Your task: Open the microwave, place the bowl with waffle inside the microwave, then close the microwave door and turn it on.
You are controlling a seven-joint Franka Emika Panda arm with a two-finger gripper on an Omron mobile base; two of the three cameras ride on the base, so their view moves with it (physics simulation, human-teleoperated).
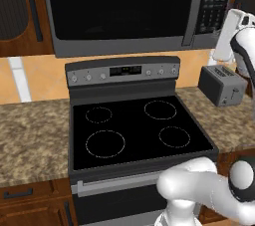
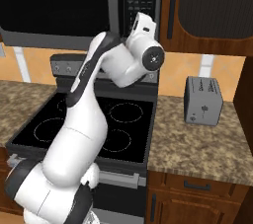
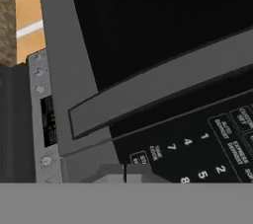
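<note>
Gripper closed, nothing held, tips close against the microwave button panel. Microwave door shut, its handle just above the tips. Stove below.

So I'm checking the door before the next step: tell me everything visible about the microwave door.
The microwave door is a wide glossy black window framed in dark grey, apparently shut flush with the cabinet-mounted microwave above the stove. A vertical grey bar handle runs along its right edge, beside the button panel. The shut gripper sits close at the panel's lower corner; whether it touches isn't clear.
</note>
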